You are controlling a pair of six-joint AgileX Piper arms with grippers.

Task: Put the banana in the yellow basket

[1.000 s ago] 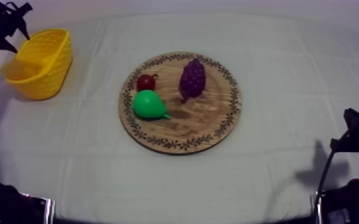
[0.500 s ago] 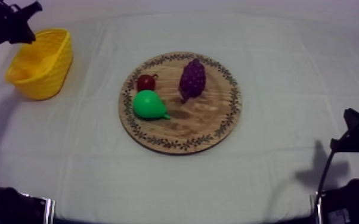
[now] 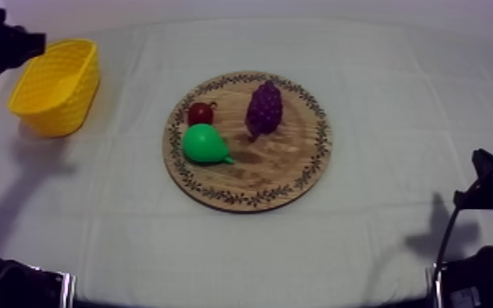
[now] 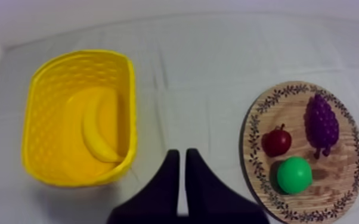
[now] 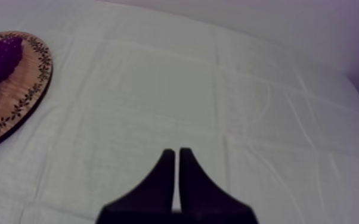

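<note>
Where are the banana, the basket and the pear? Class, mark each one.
banana (image 4: 98,134): left wrist view, middle of its curve.
basket (image 4: 48,113): left wrist view, bare inner wall.
pear (image 4: 294,174): left wrist view, centre of its green body.

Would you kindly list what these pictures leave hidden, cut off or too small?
Top view: floor of the yellow basket, screened by its near wall.
Right wrist view: the wooden board and the grapes, cut off by the picture's edge.
Top view: the small red fruit, too small to name; the pear hides its near edge.
</note>
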